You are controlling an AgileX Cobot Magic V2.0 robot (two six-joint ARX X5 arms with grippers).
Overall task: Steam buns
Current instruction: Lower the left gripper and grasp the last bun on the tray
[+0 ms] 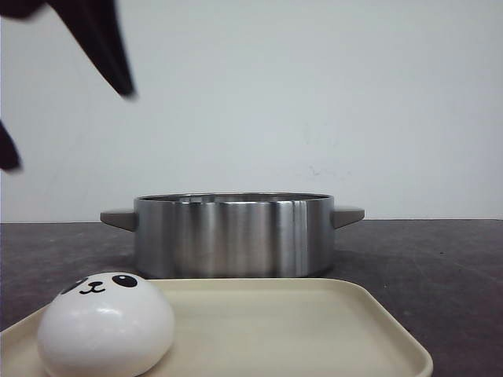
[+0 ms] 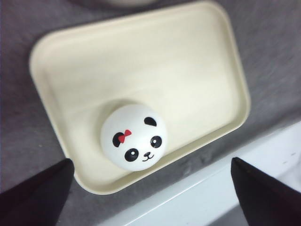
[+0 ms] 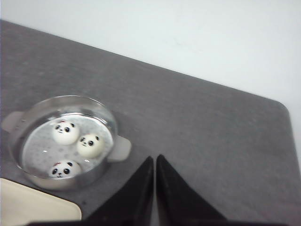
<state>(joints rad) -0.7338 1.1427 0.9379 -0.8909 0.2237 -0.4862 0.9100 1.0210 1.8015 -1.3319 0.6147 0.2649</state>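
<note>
One panda bun (image 1: pixel 106 323) sits alone on the near left of the cream tray (image 1: pixel 314 330), red bow on its head. Three more buns (image 3: pixel 77 146) rest inside the steel pot (image 1: pixel 233 234) just beyond the tray. Left gripper (image 2: pixel 153 188) hangs high above the tray, fingers spread wide, nothing held. Right gripper (image 3: pixel 155 188) hovers right of the pot, fingers pressed together, empty.
</note>
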